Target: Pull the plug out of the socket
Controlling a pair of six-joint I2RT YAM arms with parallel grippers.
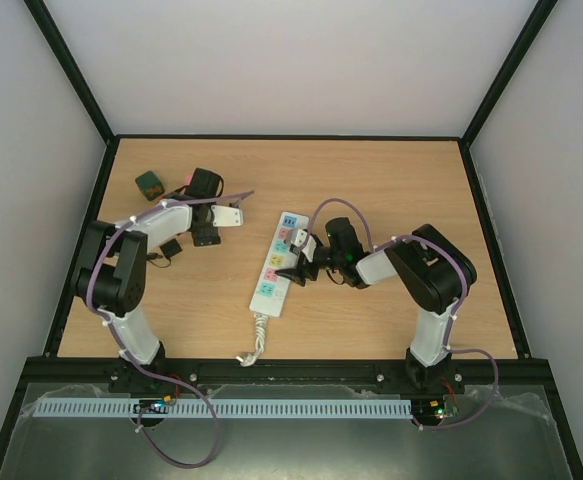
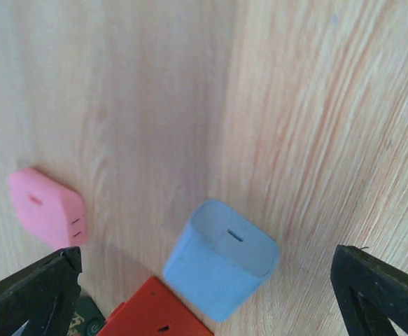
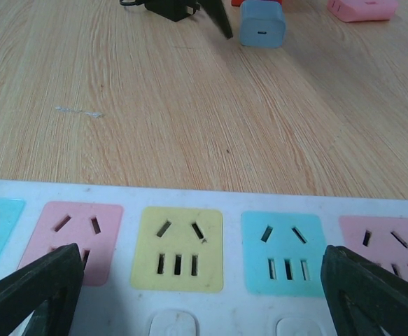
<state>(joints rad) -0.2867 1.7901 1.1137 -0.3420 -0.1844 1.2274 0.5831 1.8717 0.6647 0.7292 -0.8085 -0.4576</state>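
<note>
Task status: judged essentially complete. The power strip (image 1: 272, 272) lies flat near the middle of the table (image 1: 391, 180), its long axis running from about 1 o'clock to 7 o'clock, with the coiled cord (image 1: 256, 340) trailing off the 6 o'clock end. In the right wrist view every outlet face in frame stands vacant, with no plug seated. In the top view the right arm hides a short stretch of the strip's 3 o'clock edge, so that part is unconfirmed. The right claw (image 3: 200, 253) is spread wide and hangs over the strip, one finger at each side, gripping nothing. The left claw (image 2: 205, 253) is likewise spread wide, over the loose items at roughly 10 o'clock from the strip, and holds nothing. The blue plug (image 2: 221, 269) lies on the wood between its fingers and clear of both, so it is the likeliest candidate for the plug removed. What is left, if anything: confirm the hidden stretch and withdraw the arms. Count: one power strip with one cord; five outlet faces in the right wrist view, the outermost cut by the frame edge; one blue plug; one pink plug (image 2: 47, 208); one red plug (image 2: 151, 316), touching the blue one; one black adapter (image 3: 167, 8); one dark green cube (image 1: 150, 182); two claws.
</note>
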